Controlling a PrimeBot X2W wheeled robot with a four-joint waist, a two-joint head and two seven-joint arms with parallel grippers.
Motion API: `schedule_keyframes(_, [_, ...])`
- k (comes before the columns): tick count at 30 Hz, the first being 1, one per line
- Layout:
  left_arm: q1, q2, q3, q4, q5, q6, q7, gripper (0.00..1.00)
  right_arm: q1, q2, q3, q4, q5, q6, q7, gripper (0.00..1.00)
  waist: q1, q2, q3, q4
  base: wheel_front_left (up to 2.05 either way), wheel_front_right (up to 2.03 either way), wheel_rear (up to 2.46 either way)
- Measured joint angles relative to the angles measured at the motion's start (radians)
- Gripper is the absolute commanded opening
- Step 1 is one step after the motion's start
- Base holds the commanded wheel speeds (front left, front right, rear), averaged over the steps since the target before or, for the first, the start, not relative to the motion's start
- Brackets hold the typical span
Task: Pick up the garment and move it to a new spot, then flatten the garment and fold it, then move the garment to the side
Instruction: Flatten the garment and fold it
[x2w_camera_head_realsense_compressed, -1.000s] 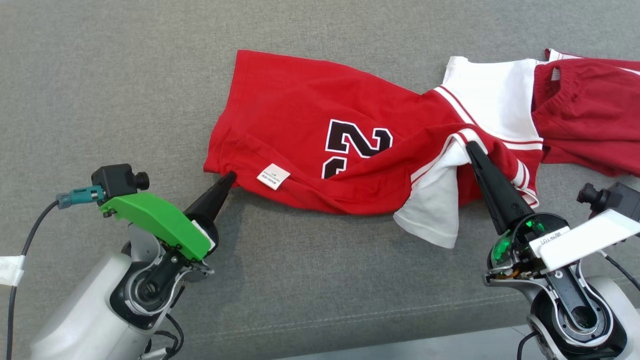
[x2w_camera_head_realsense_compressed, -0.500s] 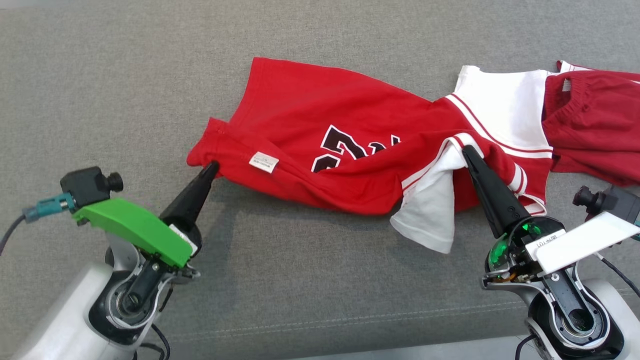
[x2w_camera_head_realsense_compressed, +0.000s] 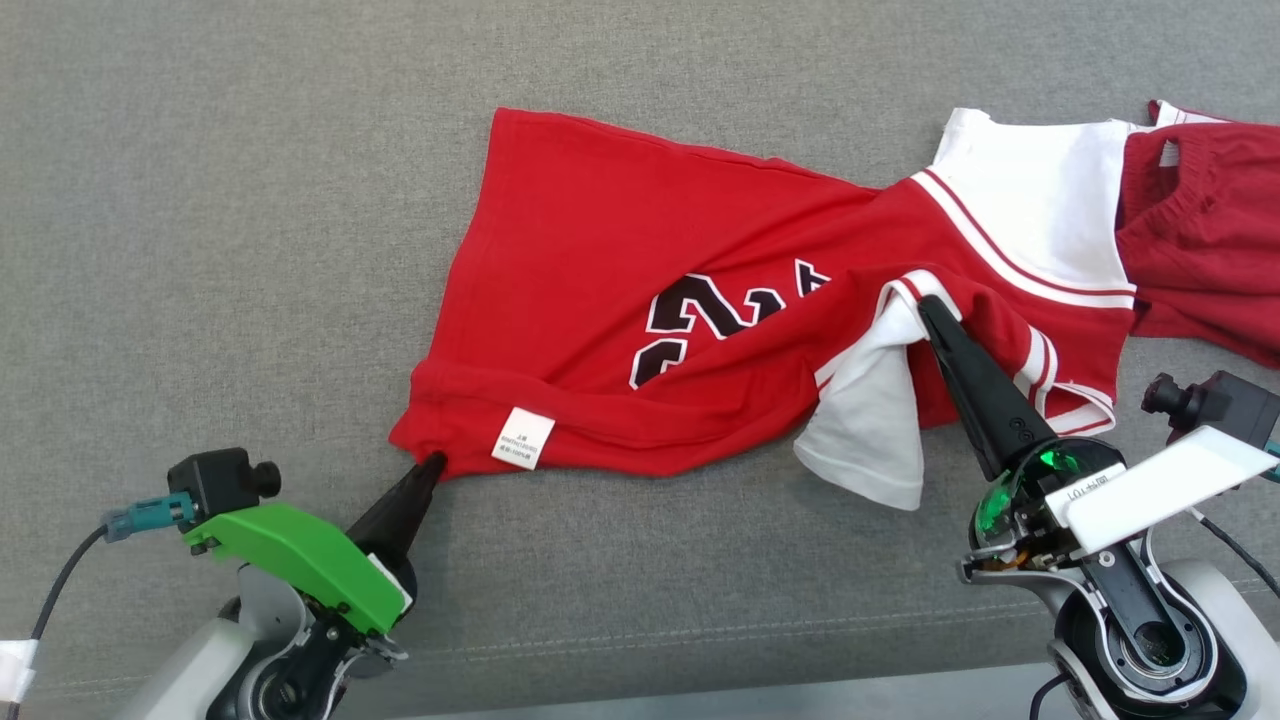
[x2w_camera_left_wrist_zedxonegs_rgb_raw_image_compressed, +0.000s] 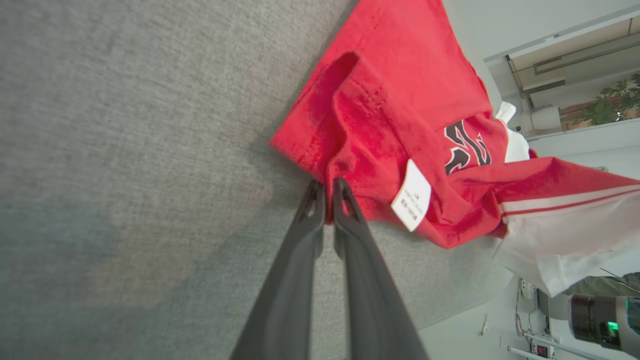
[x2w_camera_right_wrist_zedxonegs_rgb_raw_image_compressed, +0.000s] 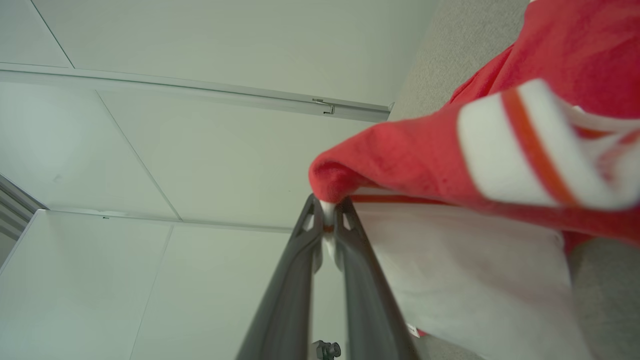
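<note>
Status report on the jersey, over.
Left gripper, jaws shut on jersey hem corner. Right gripper, jaws shut at sleeve edge. Jersey rumpled, unfolded. Dark red shorts against its far end.

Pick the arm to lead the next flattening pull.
Probably right: the right gripper is shut on the bunched shoulder beside the folded white sleeve, where the jersey is crumpled; the left gripper holds the hem corner.

A grey fabric surface (x2w_camera_head_realsense_compressed: 200, 200), perhaps a sofa, bears a red jersey (x2w_camera_head_realsense_compressed: 600, 250) and maroon shorts (x2w_camera_head_realsense_compressed: 1210, 230).
</note>
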Motion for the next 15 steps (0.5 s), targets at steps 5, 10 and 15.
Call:
schedule_keyframes(5, [-0.006,0.051,0.000,0.008,0.080,0.012,-0.028,1.00,0.000,-0.001,0.002,0.002,-0.003,0.000,0.001,0.00,0.0000,0.0000,0.004,0.000,0.00,0.00,0.00])
schedule_keyframes(10, [-0.036,0.058,0.006,-0.015,0.111,0.017,-0.038,1.00,-0.001,0.000,0.004,0.004,-0.003,0.000,0.001,0.00,0.0000,0.0000,0.002,-0.002,0.00,0.00,0.00])
schedule_keyframes(15, [-0.068,0.035,-0.005,-0.022,0.109,0.017,-0.032,1.00,-0.001,0.002,0.007,0.006,-0.003,0.000,0.004,0.00,0.0000,0.0000,0.001,-0.006,0.00,0.00,0.00])
